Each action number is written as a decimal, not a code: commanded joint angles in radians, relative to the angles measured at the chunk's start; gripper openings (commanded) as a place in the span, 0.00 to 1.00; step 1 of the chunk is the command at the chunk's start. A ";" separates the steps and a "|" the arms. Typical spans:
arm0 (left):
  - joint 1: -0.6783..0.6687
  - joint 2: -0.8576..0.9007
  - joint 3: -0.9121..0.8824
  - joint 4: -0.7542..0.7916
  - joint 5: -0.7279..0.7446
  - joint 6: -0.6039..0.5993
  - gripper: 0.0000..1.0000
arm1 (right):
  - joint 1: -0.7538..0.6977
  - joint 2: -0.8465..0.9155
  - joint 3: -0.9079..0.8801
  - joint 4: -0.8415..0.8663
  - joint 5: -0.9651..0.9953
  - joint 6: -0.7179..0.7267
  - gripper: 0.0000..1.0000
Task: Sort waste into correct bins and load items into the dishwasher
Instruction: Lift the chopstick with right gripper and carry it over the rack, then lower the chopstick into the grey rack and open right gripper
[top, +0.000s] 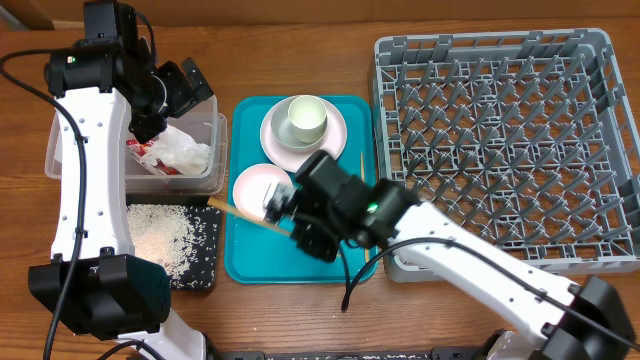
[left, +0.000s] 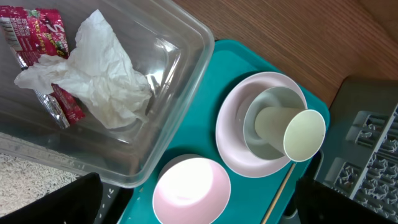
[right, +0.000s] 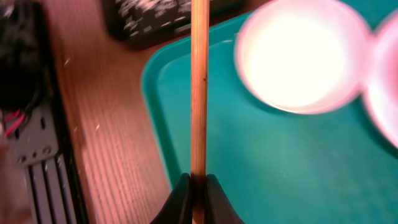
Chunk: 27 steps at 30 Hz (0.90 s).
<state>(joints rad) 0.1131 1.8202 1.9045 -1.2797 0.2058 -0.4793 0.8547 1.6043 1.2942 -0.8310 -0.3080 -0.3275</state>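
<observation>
My right gripper (right: 198, 186) is shut on a thin wooden chopstick (right: 199, 87), held over the left part of the teal tray (top: 300, 265). In the overhead view this chopstick (top: 240, 213) points left toward the black tray. A second chopstick (top: 362, 165) lies by the teal tray's right edge. A pale cup (top: 303, 118) stands in a bowl on the whitish-pink plate (top: 335, 140). A small bowl (top: 258, 185) sits in front of it. My left gripper (top: 188, 88) hangs open over the clear tub (top: 216, 150), which holds the red wrapper (left: 37, 31) and white tissue (left: 99, 74). Rice grains (top: 160, 235) lie in the black tray (top: 205, 270).
The grey dish rack (top: 500, 140) fills the right side, its left wall next to the teal tray. My right arm reaches over the rack's front-left corner. The tub and black tray stand side by side along the teal tray's left edge.
</observation>
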 joint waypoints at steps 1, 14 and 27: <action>-0.002 0.001 0.015 -0.002 -0.004 0.008 1.00 | -0.094 -0.034 0.024 0.017 0.000 0.146 0.04; -0.002 0.001 0.015 -0.002 -0.004 0.008 1.00 | -0.503 -0.034 0.024 0.101 0.004 0.358 0.04; -0.002 0.001 0.015 -0.002 -0.004 0.008 1.00 | -0.550 -0.010 -0.068 0.136 0.140 0.378 0.04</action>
<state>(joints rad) 0.1131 1.8202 1.9045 -1.2797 0.2058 -0.4793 0.3069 1.5948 1.2484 -0.7105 -0.2096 0.0334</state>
